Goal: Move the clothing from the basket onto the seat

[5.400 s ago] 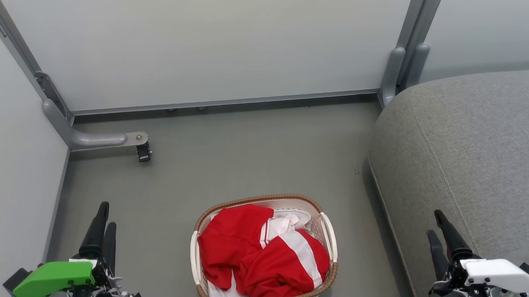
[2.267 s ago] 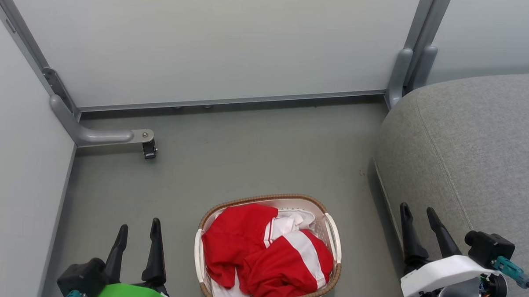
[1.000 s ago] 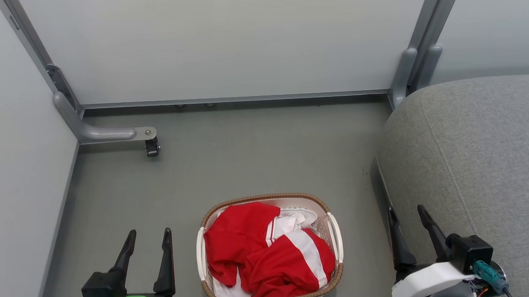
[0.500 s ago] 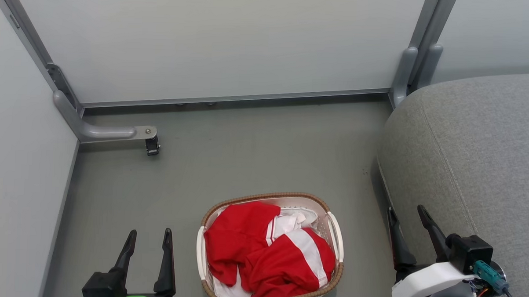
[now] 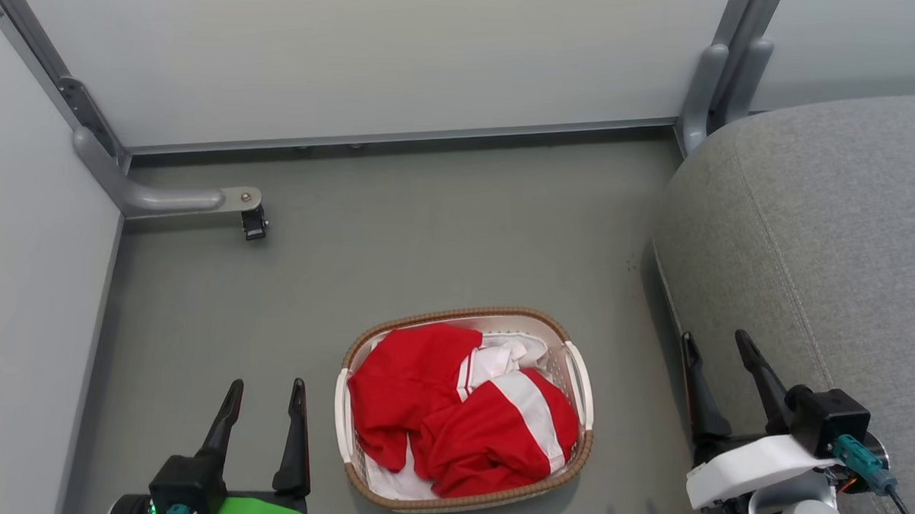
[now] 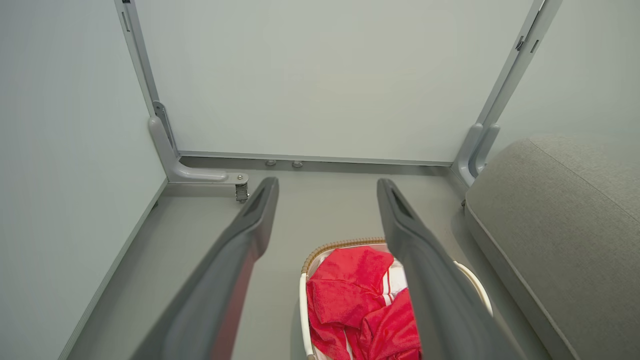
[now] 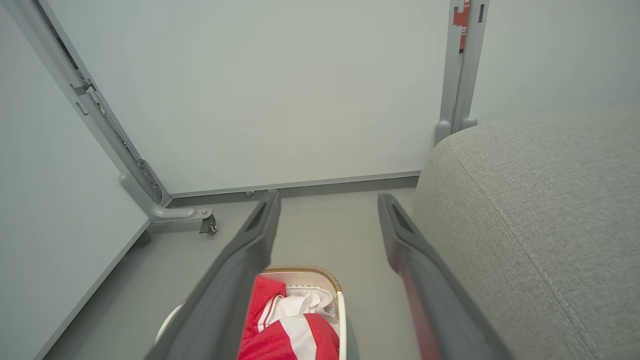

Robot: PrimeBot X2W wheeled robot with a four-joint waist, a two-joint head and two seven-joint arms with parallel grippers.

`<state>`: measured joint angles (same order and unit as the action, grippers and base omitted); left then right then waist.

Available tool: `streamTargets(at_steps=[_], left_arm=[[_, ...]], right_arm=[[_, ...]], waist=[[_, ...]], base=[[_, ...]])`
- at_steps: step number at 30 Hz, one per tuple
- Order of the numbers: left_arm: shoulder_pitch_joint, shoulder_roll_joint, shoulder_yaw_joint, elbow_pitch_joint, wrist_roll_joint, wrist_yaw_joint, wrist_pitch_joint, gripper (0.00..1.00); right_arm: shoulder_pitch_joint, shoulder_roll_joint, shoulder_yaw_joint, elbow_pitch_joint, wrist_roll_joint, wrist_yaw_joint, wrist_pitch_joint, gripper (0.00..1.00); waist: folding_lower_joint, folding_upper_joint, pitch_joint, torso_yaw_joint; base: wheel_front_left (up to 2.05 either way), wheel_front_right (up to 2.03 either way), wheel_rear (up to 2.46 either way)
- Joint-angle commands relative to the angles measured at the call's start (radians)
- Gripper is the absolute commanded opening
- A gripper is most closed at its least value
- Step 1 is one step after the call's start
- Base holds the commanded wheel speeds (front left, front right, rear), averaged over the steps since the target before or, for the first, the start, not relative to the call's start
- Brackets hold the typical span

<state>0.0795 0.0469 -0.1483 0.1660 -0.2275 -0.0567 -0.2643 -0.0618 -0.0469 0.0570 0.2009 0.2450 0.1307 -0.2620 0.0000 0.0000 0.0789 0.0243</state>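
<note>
On grey floor (image 5: 428,225), basket (image 5: 455,313): oval cream perforated plastic, is holding crumpled red-and-white fabric clothing (image 5: 459,432).
Left gripper (image 5: 267,386): is hovering released, empty.
Right gripper (image 5: 715,338): is hovering released, beside grey woven upholstered seat (image 5: 831,247).

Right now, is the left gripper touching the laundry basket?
Apart. The head view shows a strip of grey floor between the open left gripper and the laundry basket.

Staged test bay, not a home: pale partition panels (image 5: 358,56) in grey metal frames (image 5: 727,61), caster (image 5: 254,225) under one foot (image 5: 178,199), bare grey floor (image 5: 428,225), lone seat (image 5: 824,224).
</note>
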Motion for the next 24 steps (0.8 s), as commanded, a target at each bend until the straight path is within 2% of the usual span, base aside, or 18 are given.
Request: streamTargets(at_steps=[1, 8, 16, 21, 24], left_arm=[[-0.029, 0.006, -0.004, 0.001, 0.019, -0.008, 0.000, 1.00], [-0.153, 0.006, -0.024, 0.015, 0.070, -0.030, 0.000, 1.00], [-0.382, 0.010, -0.098, 0.089, 0.139, -0.066, 0.000, 1.00], [-0.523, 0.028, -0.188, 0.195, 0.154, -0.074, 0.000, 1.00], [-0.605, 0.045, -0.293, 0.282, 0.141, -0.075, 0.000, 1.00]], right_arm=[[-0.019, -0.006, -0.009, -0.011, -0.010, 0.000, -0.005, 1.00], [-0.084, -0.006, -0.054, -0.058, -0.029, 0.000, -0.004, 1.00], [-0.182, -0.006, -0.112, -0.127, -0.049, 0.000, -0.004, 1.00], [-0.230, -0.005, -0.133, -0.174, -0.029, 0.000, -0.004, 1.00], [-0.249, -0.006, -0.141, -0.200, -0.014, 0.000, -0.004, 1.00]], waist=[[0.0000, 0.0000, 0.049, -0.004], [0.0000, 0.0000, 0.206, -0.005], [0.0000, 0.0000, 0.416, -0.021], [0.0000, 0.0000, 0.523, -0.055], [0.0000, 0.0000, 0.575, -0.076]], base=[[0.00, 0.00, 0.00], [0.00, 0.00, 0.00], [0.00, 0.00, 0.00], [0.00, 0.00, 0.00], [0.00, 0.00, 0.00]])
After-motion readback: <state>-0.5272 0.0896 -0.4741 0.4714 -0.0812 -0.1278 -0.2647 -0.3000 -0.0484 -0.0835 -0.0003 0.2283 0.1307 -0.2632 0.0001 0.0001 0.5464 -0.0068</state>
